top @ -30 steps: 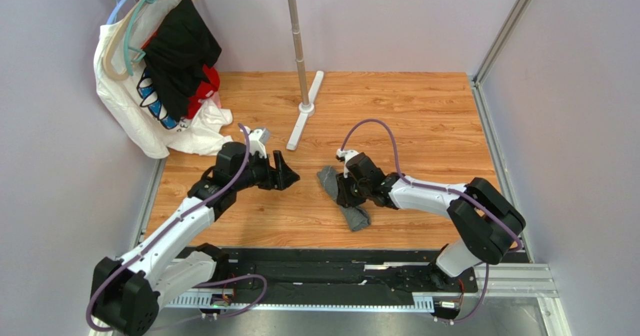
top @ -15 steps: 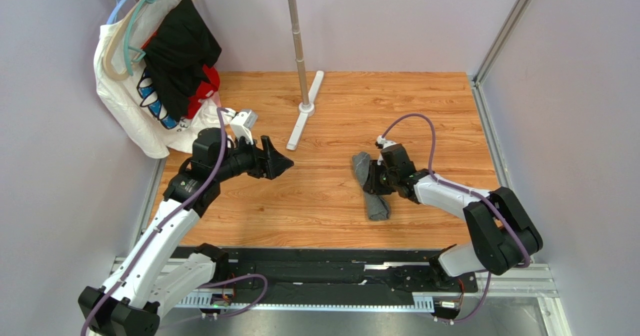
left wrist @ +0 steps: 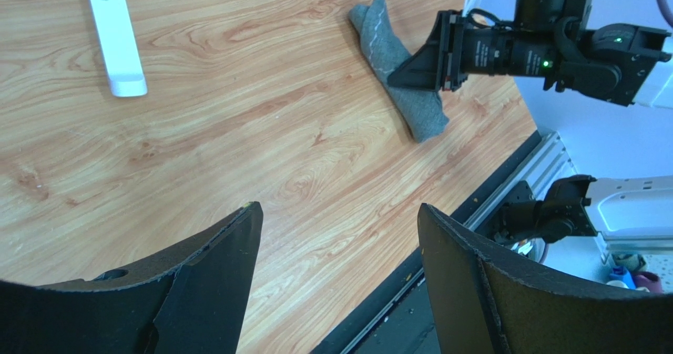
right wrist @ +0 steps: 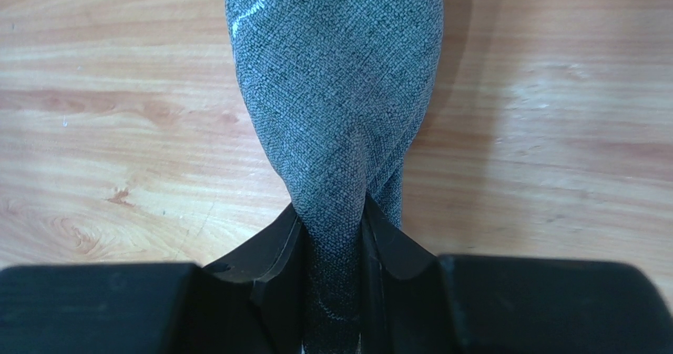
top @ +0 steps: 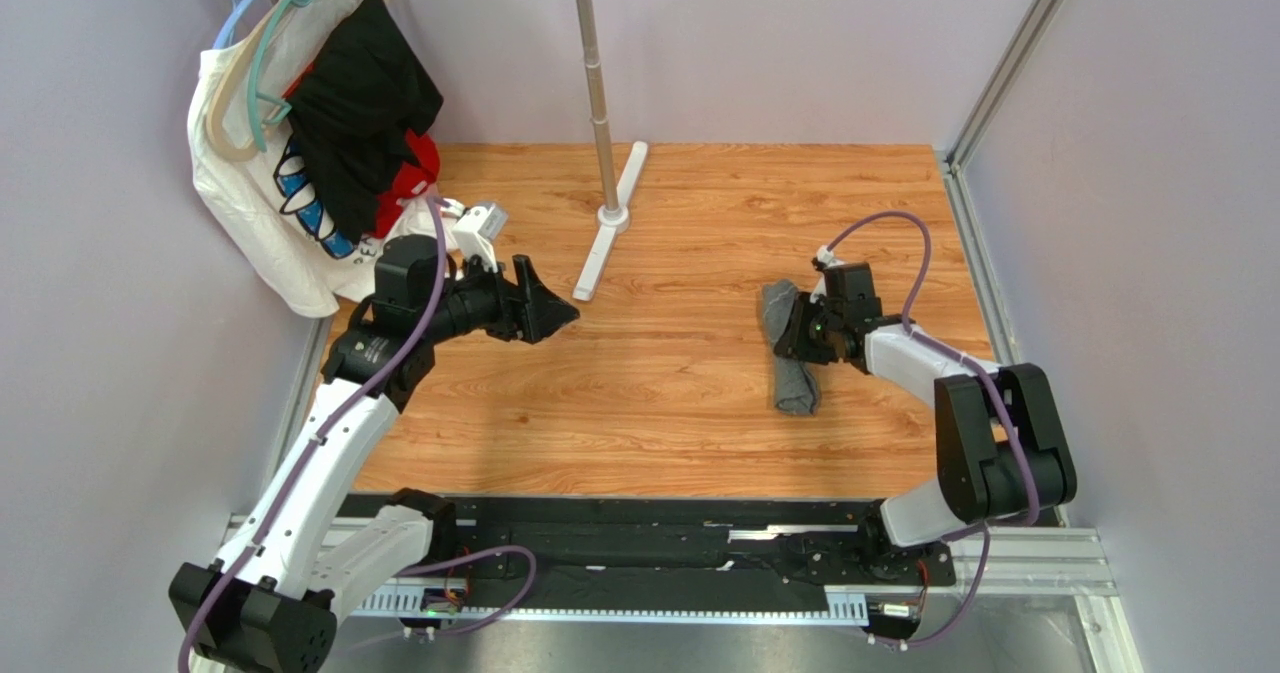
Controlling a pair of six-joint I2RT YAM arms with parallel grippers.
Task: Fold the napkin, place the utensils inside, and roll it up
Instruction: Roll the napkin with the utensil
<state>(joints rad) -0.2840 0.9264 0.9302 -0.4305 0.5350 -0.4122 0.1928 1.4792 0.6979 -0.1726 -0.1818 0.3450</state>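
Grey felt-like napkin [top: 793,385] lies bunched into a long strip on the right part of the wooden table [top: 676,403], its long axis running far to near. The right gripper [right wrist: 332,220] pinches it about the middle. The left gripper [left wrist: 336,212] hovers, fingers wide apart. Lilac walls [top: 781,43] surround; clothes on hangers [top: 323,118] hang far left.

The napkin [top: 792,385] lies right of the stand [top: 595,73].
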